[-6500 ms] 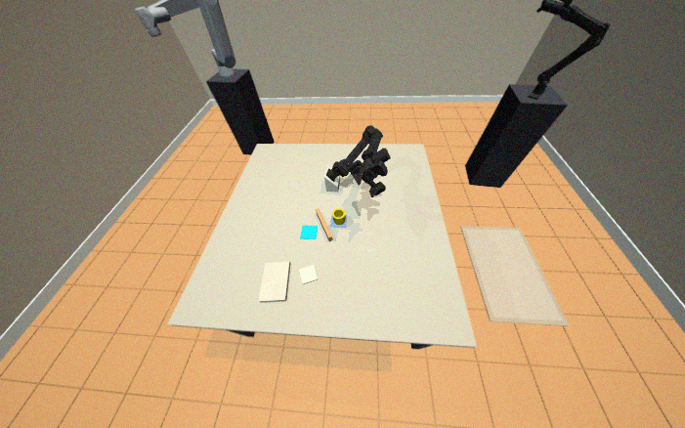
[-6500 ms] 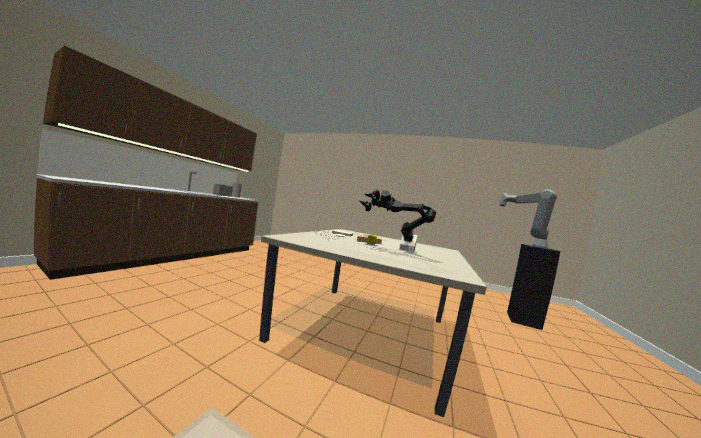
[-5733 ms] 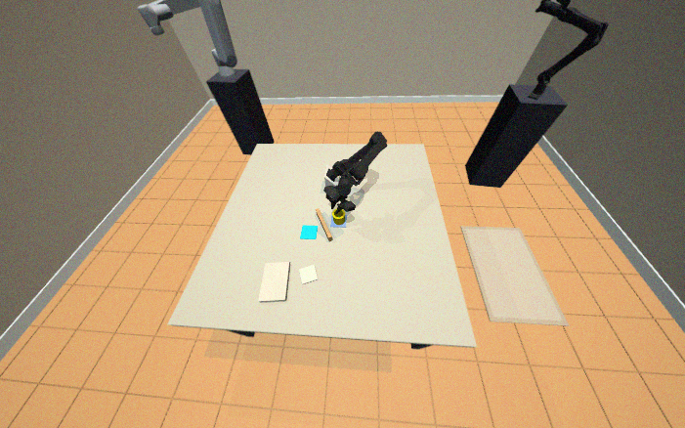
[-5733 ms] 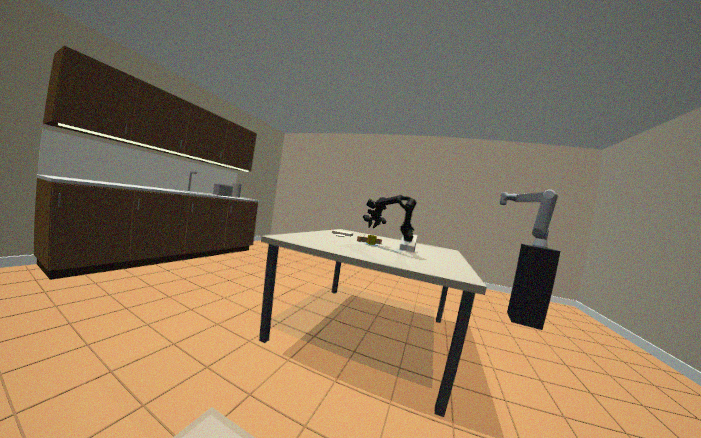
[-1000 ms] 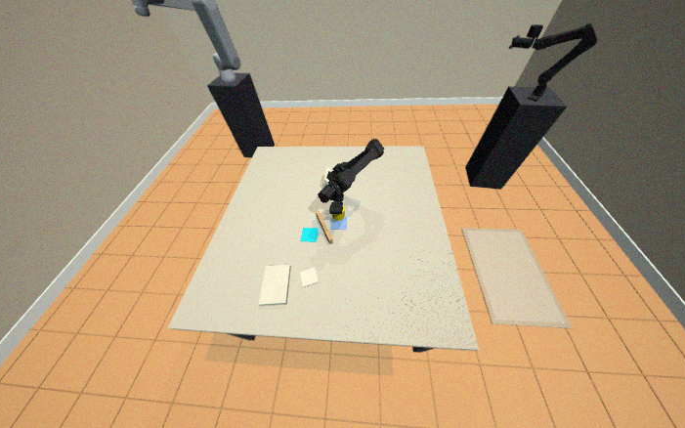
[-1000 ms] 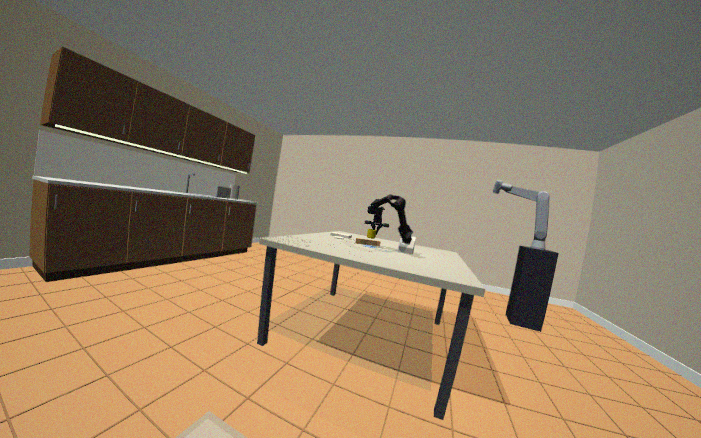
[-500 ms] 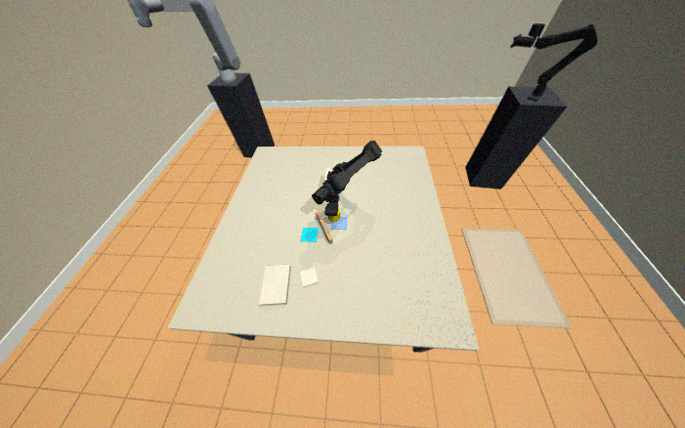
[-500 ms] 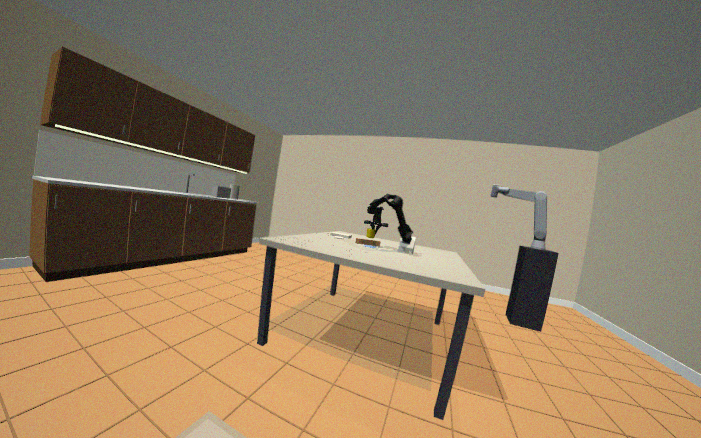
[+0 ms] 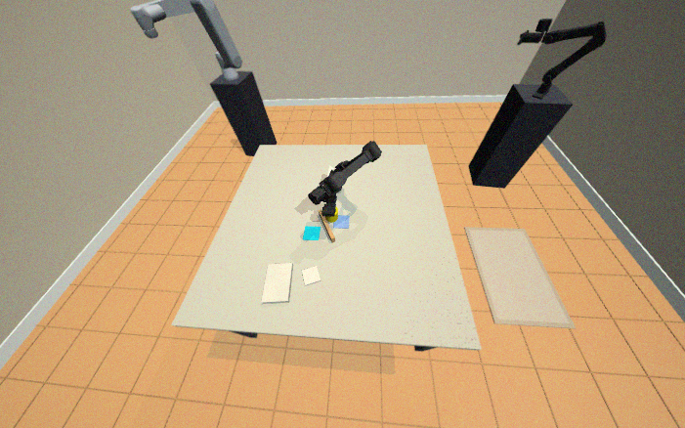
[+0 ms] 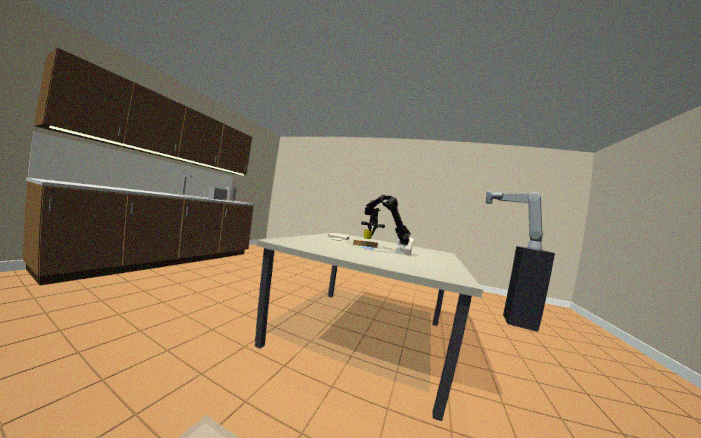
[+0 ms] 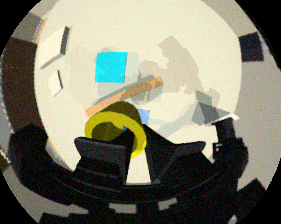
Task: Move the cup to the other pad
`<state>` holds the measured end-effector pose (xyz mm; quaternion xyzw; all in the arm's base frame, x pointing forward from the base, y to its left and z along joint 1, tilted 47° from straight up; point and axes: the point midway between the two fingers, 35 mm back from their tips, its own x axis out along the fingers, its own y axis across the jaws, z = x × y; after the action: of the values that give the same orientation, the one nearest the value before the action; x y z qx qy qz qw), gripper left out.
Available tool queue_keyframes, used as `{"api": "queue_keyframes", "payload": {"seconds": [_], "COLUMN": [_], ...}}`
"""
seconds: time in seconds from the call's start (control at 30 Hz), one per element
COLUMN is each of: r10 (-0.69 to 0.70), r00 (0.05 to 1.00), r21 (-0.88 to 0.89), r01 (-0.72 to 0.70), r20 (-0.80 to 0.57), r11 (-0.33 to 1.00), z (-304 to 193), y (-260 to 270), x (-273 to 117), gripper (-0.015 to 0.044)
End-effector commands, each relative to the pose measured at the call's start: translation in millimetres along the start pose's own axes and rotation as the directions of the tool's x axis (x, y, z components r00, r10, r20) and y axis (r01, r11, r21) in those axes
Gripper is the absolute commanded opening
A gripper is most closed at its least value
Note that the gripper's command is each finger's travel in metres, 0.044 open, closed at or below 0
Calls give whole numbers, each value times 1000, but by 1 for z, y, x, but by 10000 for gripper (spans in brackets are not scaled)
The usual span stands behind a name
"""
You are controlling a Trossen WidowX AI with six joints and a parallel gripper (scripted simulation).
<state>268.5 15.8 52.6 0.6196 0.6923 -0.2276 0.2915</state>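
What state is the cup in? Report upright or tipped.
Upright: the yellow cup shows its round rim to the wrist camera, with the jaws clamped on its wall.

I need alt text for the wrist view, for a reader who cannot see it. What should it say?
The gripper is shut on the rim of a yellow cup, seen from just above. Beyond the cup lie a wooden stick and a bright blue pad on the pale table; a paler blue pad shows just beside the cup.

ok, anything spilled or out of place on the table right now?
Nothing stands out. The gripper is shut on the yellow cup, which looks upright, above the wooden bar between the cyan pad and the blue pad. No loose marbles visible.
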Motion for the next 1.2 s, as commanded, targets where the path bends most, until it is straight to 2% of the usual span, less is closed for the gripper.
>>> {"api": "queue_keyframes", "payload": {"seconds": [0.0, 1.17], "r10": [0, 2], "r00": [1000, 1000], "r21": [-8, -10], "r01": [0, -1], "r20": [5, 7], "r11": [1000, 1000], "z": [9, 66], "y": [5, 35], "x": [-1, -4], "gripper": [0, 0]}}
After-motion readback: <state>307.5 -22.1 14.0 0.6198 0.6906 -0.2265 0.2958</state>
